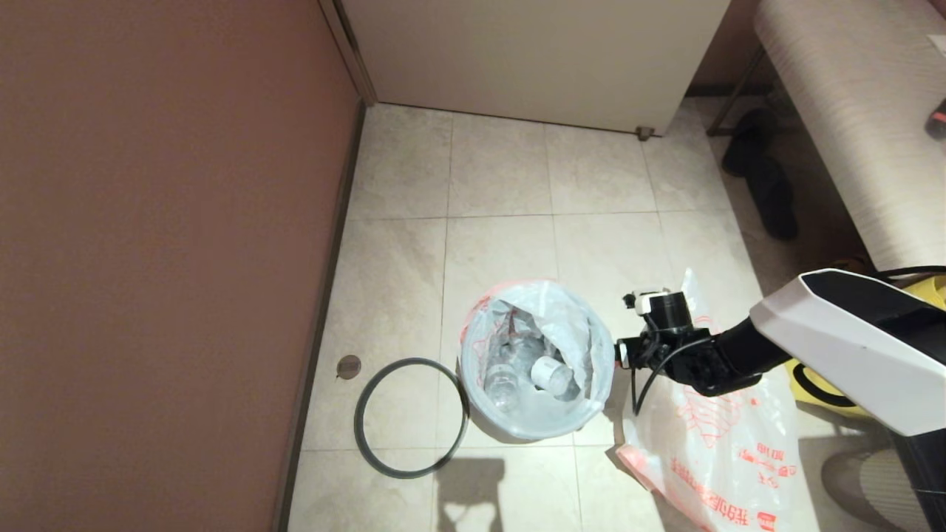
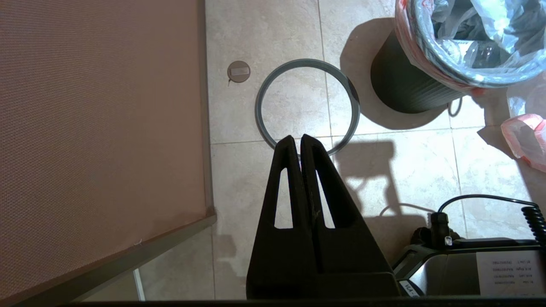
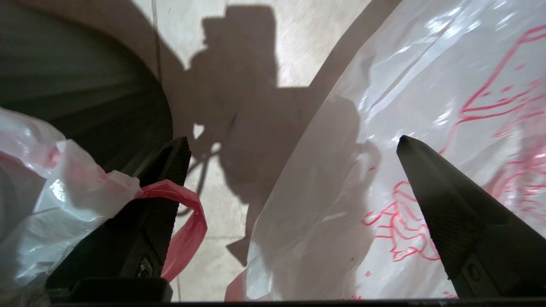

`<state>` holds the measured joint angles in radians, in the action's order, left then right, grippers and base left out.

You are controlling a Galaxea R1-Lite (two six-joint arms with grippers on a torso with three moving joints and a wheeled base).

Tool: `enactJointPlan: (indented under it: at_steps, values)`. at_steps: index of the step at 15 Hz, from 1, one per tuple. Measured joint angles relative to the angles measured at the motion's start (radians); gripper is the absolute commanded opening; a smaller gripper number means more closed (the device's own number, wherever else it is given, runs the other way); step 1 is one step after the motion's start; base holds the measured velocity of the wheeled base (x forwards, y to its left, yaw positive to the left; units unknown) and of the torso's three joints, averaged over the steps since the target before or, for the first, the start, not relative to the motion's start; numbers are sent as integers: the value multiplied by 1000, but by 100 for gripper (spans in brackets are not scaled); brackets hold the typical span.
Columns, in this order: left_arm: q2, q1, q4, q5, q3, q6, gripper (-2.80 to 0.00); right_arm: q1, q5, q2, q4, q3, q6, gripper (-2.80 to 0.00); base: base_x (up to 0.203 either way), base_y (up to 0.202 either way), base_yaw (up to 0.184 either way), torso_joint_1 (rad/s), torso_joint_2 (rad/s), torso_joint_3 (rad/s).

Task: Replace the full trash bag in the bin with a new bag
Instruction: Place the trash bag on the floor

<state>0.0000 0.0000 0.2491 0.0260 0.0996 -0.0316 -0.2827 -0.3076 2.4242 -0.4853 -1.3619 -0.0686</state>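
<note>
Tiled floor [image 1: 502, 185], beige, bounded on the left by a brown wall [image 1: 162, 244]; white door [image 1: 532, 52] at the back.

Left to right:
- Floor drain cap [image 1: 348, 366] close to the wall.
- Grey ring [image 1: 411, 417] flat on the tiles, off the bin, its edge just beside the bin's base.
- Left gripper [image 2: 297, 138]: fingers together, empty, hanging over the near arc of the ring. Arm looks parked.
- Bin [image 2: 405, 87], black, ribbed, upright. Full bag [image 1: 537, 360] sits in it, hem folded out over the rim, bottles [image 1: 517, 369] visible through the film.
- Right gripper [image 3: 292, 145]: fingers wide apart, nothing between them, at the bin's right side. One finger [image 3: 164, 179] lies against the full bag's folded-over film; a red drawstring loop [image 3: 187, 213] hangs just by it. The other finger is over the new bag.
- New bag [image 1: 728, 443], flat, printed in red, on the floor right of the bin, partly under the right arm.
- Dark shoes [image 1: 761, 177] and a yellow bag [image 1: 820, 384] further right.

Step in hand (judgement): getting a hold on the full bag's hem to lift it out.

Risks:
- Closing here could pinch only loose film, or nothing; thin plastic may stretch or tear under the bottles' weight.
- Fingers straddle both bags; a closing sweep could catch the new bag as well and drag it.
- A sideways pull on the hem could tip the light bin, spilling bottles, or shove it onto the ring.
</note>
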Motion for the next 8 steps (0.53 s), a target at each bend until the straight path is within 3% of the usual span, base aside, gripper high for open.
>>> enactJointPlan:
  at_steps: [4, 8]
  values:
    - [0, 0, 0, 0, 0, 1, -280, -58, -197, -101, -11, 7, 54, 0, 0, 0, 0, 0, 0, 0]
    - [0, 0, 0, 0, 0, 1, -280, -89, -298, -139, -25, 13, 105, 0, 0, 0, 0, 0, 0, 0]
